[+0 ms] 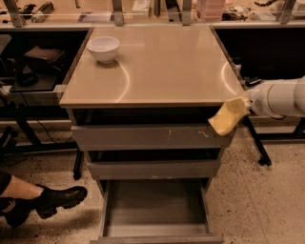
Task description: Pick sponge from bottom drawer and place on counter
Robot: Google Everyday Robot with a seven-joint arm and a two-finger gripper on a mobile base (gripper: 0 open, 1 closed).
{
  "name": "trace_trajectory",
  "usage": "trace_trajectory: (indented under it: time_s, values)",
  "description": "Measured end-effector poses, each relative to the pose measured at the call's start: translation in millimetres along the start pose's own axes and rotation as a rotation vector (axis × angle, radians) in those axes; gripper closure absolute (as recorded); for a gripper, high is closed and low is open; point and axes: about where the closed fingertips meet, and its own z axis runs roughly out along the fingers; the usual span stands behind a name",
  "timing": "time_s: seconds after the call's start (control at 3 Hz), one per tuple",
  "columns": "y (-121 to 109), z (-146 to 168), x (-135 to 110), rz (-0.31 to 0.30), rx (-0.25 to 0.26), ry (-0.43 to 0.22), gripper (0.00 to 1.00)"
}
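The yellow sponge (228, 117) hangs in the air at the front right corner of the beige counter (162, 66), just below its edge and in front of the top drawer's right end. My gripper (243, 106) is shut on the sponge's upper right end, on the white arm (281, 97) that reaches in from the right. The bottom drawer (155, 206) is pulled out at the bottom of the view, and its grey floor is bare.
A white bowl (104, 48) stands at the counter's back left. The top drawer front (143, 137) has pale scratch marks. A person's black boot (55, 200) is held up off the floor at lower left. A cluttered bench with metal posts (117, 9) runs behind.
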Motion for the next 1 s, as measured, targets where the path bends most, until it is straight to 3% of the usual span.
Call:
trace_trajectory:
  time_s: [0.33, 0.67, 1.0]
  values:
    - [0.3, 0.4, 4.2, -0.001, -0.001, 0.005, 1.0]
    - [-14.8, -11.3, -24.2, -0.018, 0.015, -0.043, 1.0]
    - [-34.9, -37.3, -85.4, -0.072, 0.021, -0.07, 1.0]
